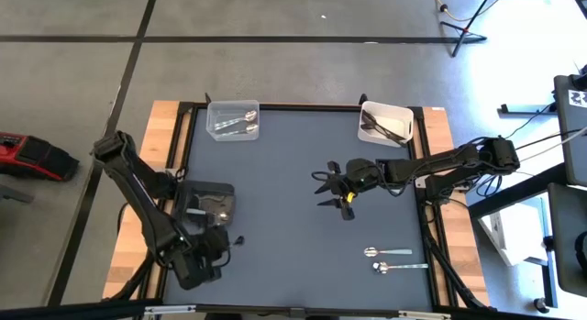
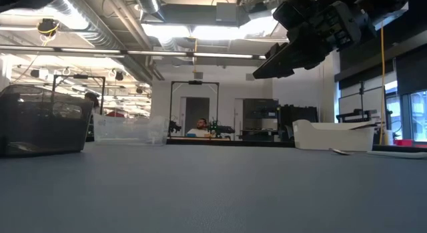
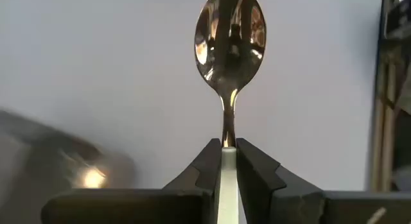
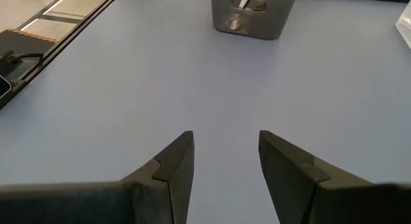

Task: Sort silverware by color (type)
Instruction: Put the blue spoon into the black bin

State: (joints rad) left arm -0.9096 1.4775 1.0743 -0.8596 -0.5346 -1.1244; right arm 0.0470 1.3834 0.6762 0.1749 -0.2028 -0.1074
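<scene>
Clearly the grey bin (image 1: 209, 203) at near left sits just beside the left gripper (image 3: 228, 161), clamped on a shiny spoon (image 3: 230, 38)'s thin handle; so narrow a pinch risks it swivelling or slipping. Mid-table, the right gripper (image 4: 225, 163) hangs open, empty.

Shiny light-silver metal spoon (image 3: 230, 41): clamped by the handle, bowl pointing away from the wrist camera. Two shiny silver spoons (image 1: 237, 121): lying inside the clear bin at the table's far left. Dark grey-black utensils (image 1: 382, 127): lying inside the white bin at far right. Two silver spoons (image 1: 389, 258): lying side by side, near-right table edge.
</scene>
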